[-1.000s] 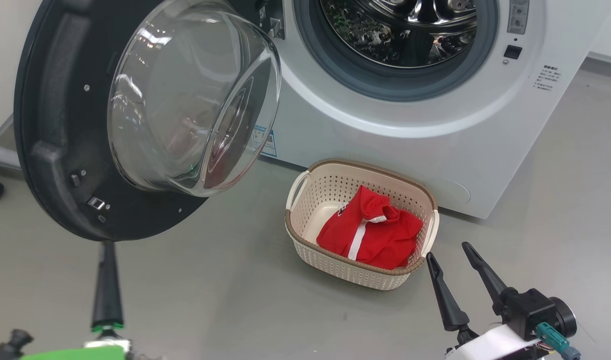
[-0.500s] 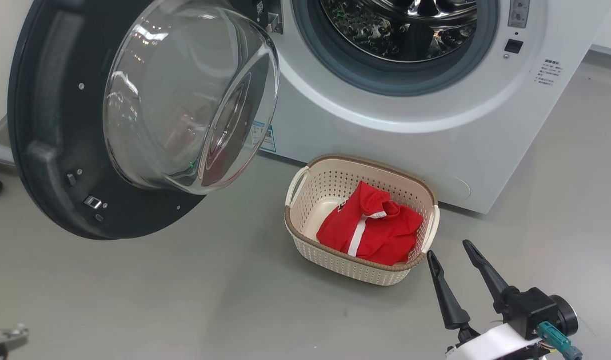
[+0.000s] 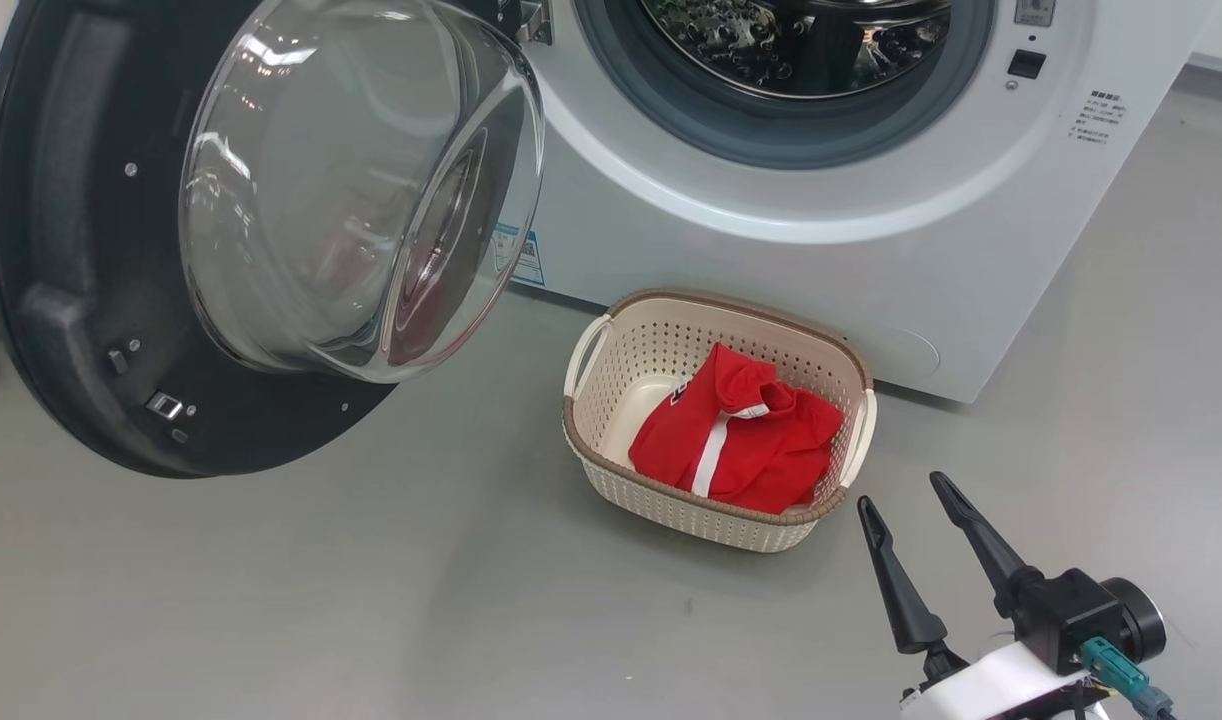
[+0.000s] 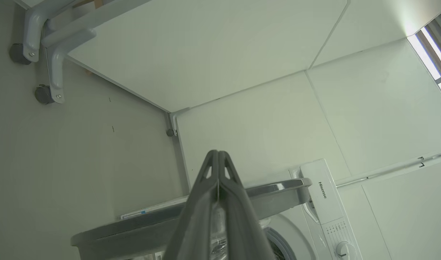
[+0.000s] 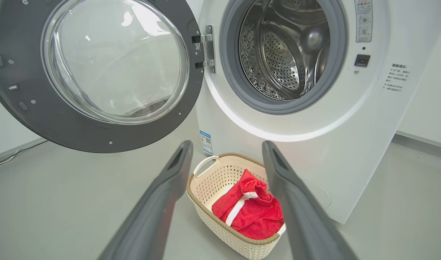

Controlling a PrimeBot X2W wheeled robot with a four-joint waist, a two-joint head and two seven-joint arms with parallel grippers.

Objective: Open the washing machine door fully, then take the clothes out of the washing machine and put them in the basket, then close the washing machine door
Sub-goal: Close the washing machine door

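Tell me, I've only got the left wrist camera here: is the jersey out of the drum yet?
Observer: Yes. The red jersey lies bunched in the basket in front of the washer.
Operator: Anything left inside?
Observer: In the right wrist view the drum looks bare, as far in as I can see.
Operator: What is the right hand doing?
Observer: The right hand is open and holds nothing, just off the basket's near right corner.
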